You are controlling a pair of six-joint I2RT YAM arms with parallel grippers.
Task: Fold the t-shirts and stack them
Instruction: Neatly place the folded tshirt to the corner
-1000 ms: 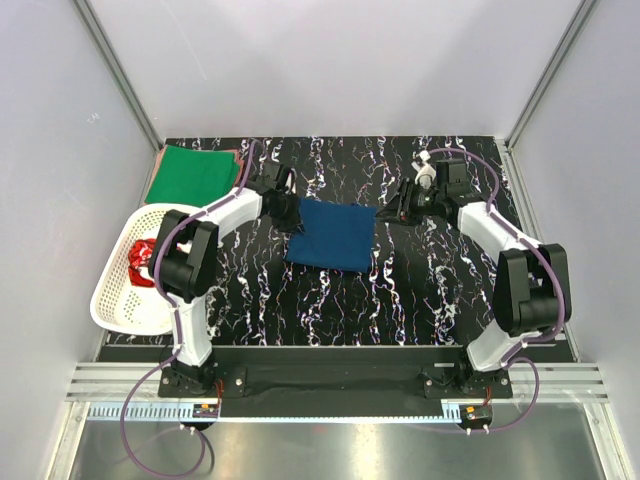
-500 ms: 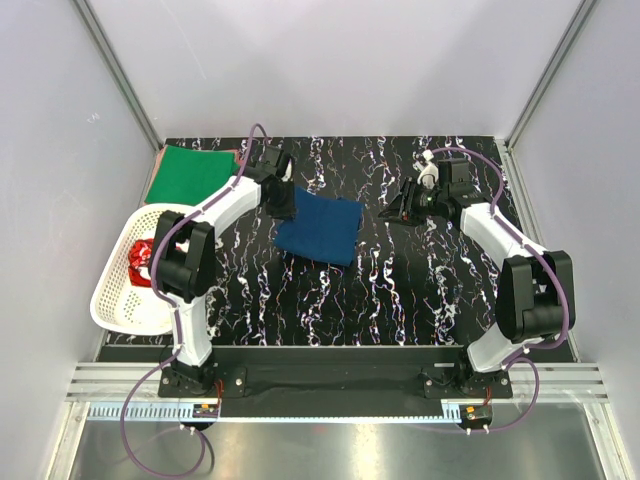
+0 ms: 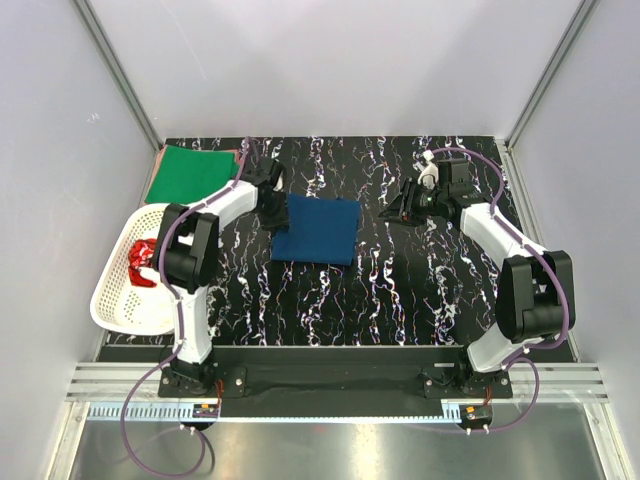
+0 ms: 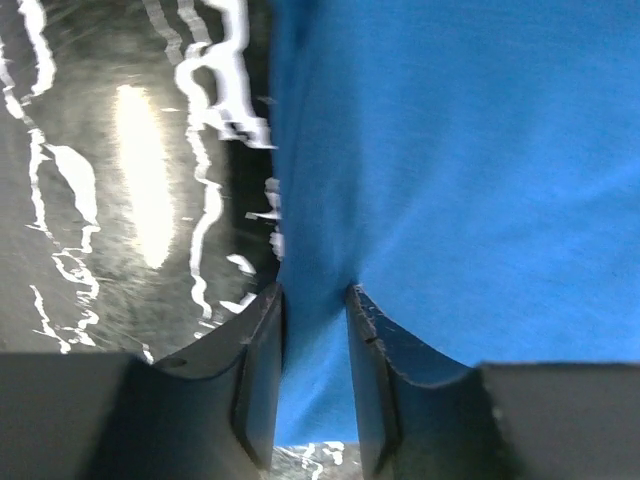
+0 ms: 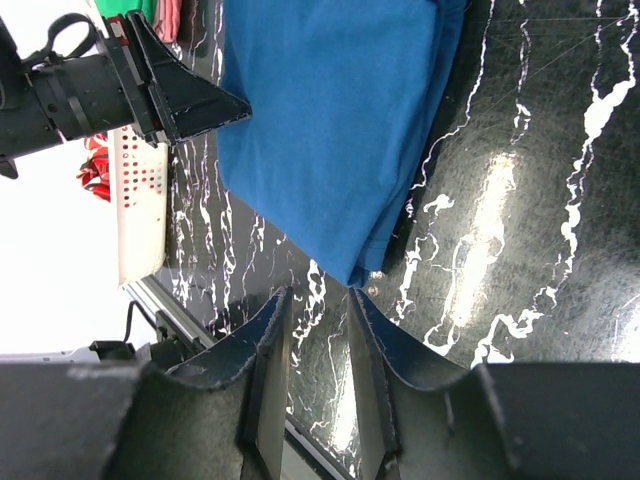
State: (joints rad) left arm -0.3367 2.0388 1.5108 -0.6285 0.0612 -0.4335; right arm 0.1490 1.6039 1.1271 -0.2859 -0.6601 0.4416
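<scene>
Navy t-shirt (image 3: pixel 316 229) folded flat, rectangular; edge between left pincer (image 4: pixel 313 295) fingers

Deep blue t-shirt (image 3: pixel 316 229) mid-tabletop, plain, no print. The tabletop (image 3: pixel 430 290) is glossy black, streaked with white marble veins. Bright green t-shirt (image 3: pixel 190 172) at the far left corner, with a sliver of pink t-shirt (image 5: pixel 172 20) at its edge. White lattice basket (image 3: pixel 112 300) at the left edge, red t-shirt (image 3: pixel 140 262) with white flecks inside. White-and-black arms (image 3: pixel 490 225), purple cables (image 3: pixel 150 420).

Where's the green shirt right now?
In the overhead view, the green shirt lies folded in the far-left corner, behind the white basket, left of the blue shirt.
</scene>
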